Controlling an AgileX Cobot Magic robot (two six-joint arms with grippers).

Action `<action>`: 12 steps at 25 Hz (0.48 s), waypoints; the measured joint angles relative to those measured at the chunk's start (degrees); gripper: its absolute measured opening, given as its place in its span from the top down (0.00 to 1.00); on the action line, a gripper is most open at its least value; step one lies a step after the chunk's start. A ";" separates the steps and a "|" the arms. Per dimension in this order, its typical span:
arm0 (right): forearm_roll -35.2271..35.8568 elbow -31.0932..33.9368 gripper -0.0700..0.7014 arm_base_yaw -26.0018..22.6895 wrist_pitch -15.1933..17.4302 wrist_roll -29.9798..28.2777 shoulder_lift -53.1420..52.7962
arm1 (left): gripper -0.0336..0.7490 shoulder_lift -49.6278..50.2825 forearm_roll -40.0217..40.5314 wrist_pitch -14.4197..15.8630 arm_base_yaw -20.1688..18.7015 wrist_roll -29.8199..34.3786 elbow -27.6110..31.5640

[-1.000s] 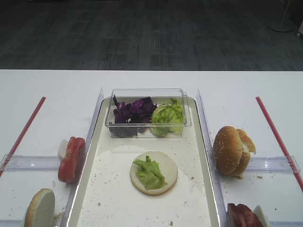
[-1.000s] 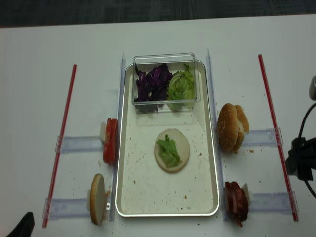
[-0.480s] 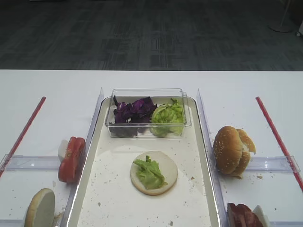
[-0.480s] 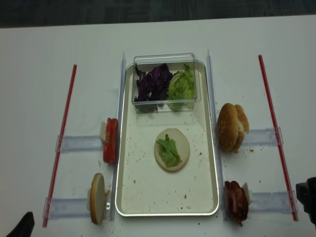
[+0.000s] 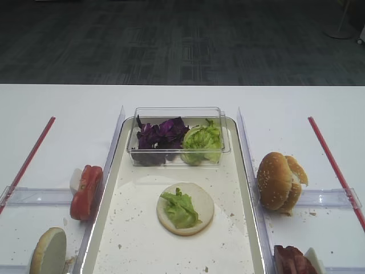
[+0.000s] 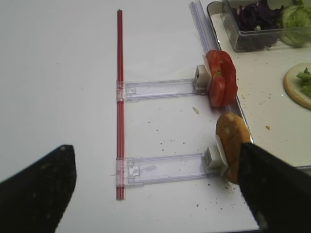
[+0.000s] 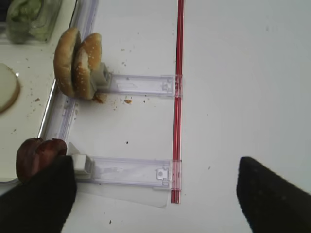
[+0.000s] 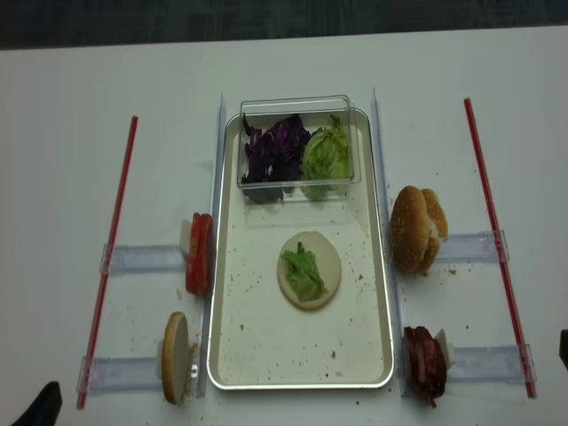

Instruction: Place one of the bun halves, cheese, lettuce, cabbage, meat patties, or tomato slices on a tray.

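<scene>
No brand, label or writing is legible to us anywhere. Nearest, our right gripper (image 7: 155, 194) hangs with its dark fingers spread wide over bare table, holding nothing; the left gripper (image 6: 155, 189) likewise stands wide and empty. The wrist views alone show those fingers; the high views barely catch them at the bottom edge. Further in, the tray (image 8: 266, 355) carries a pale bun half (image 8: 309, 269) with the lettuce (image 8: 303, 271) lying on it. Tomato slices (image 8: 198, 253) stand just left of the tray, sesame buns (image 8: 415, 228) right. Farthest, the clear box (image 8: 297, 105) holds cabbage (image 8: 275, 149).
</scene>
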 joint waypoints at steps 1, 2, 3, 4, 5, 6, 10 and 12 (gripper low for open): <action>0.00 0.00 0.03 0.00 0.10 0.00 -1.30 | 0.17 0.00 0.00 0.00 0.00 0.00 0.00; 0.00 0.00 0.03 0.00 0.23 0.00 -2.75 | 0.17 0.00 0.00 0.00 0.00 0.00 0.00; 0.00 0.00 0.03 0.00 0.22 0.00 -4.06 | 0.17 0.00 0.00 0.00 0.00 0.00 0.00; 0.00 0.00 0.03 0.00 0.33 0.00 -5.31 | 0.17 0.00 0.00 0.00 0.00 0.00 0.00; 0.00 0.00 0.03 0.00 0.33 0.04 -6.26 | 0.17 0.00 0.00 0.00 0.00 0.00 0.00; 0.00 0.00 0.03 0.00 0.45 0.04 -7.23 | 0.17 0.00 0.00 0.00 0.00 0.00 0.00; 0.00 0.00 0.03 0.00 0.67 0.14 -10.15 | 0.17 0.00 0.00 0.00 0.00 0.00 0.00; 0.00 0.00 0.03 0.00 0.80 0.14 -10.57 | 0.17 0.00 0.00 0.00 0.00 0.00 0.00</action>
